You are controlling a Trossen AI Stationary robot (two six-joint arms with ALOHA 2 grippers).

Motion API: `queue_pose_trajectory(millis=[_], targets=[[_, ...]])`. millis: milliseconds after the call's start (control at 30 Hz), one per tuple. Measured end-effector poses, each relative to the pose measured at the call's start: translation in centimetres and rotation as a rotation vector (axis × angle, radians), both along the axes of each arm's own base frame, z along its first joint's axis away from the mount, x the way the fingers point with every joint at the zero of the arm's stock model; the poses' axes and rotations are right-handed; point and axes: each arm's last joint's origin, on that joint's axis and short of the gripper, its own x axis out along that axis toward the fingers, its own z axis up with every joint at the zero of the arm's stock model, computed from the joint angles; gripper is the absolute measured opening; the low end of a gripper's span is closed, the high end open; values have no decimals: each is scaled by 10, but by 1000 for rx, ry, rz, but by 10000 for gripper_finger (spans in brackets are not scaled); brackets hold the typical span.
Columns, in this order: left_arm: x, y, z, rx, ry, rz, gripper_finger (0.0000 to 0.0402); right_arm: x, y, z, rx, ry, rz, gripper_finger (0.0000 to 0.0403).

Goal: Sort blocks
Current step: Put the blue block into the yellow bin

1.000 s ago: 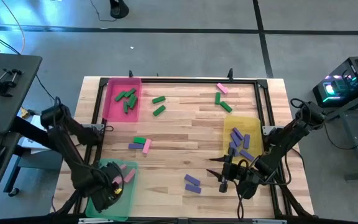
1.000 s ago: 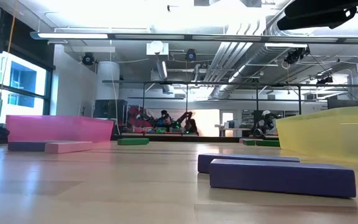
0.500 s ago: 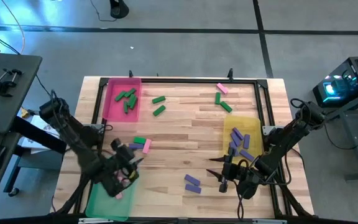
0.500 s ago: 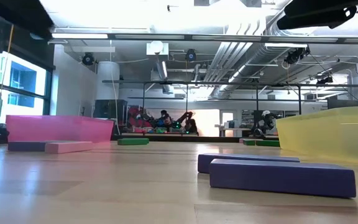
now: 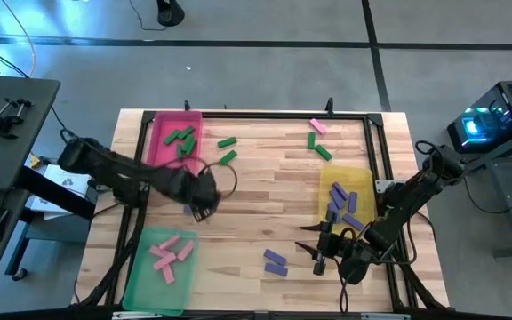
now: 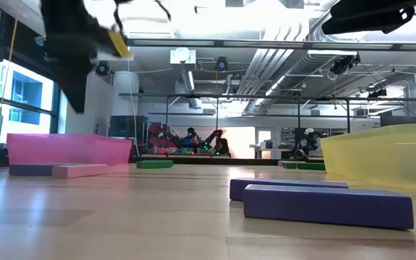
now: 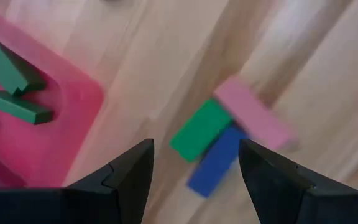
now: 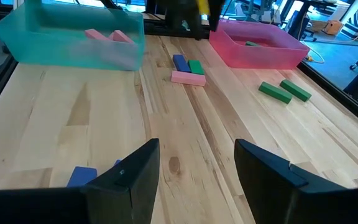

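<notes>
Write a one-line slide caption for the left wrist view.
Open left gripper hovering above a touching cluster of green block, pink block and purple block, beside the pink tray.

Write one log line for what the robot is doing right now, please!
left gripper: open, above green, pink, purple blocks cluster | right gripper: open, waiting near two purple blocks

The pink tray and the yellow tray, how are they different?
The pink plastic tray sits at the table's far left corner and holds green blocks. The yellow plastic tray sits by the right edge and holds purple blocks. Both are see-through rectangular trays with blocks inside.
</notes>
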Motion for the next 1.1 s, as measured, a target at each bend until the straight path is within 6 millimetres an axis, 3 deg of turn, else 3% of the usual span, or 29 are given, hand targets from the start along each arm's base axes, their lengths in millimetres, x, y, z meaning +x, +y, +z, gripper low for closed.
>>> queue_pose_trajectory(millis=[167, 433, 733, 1100], targets=[[-8, 26, -24, -153, 140, -96, 220, 0, 0, 0, 3, 2, 3, 193], [-28, 41, -59, -265, 224, -66, 220, 0, 0, 0, 16, -2, -2, 193], [-20, 39, -79, -312, 37, -158, 220, 0, 0, 0, 10, -2, -3, 193], [21, 41, -82, -177, -342, -148, 220, 0, 0, 0, 9, -3, -4, 193]])
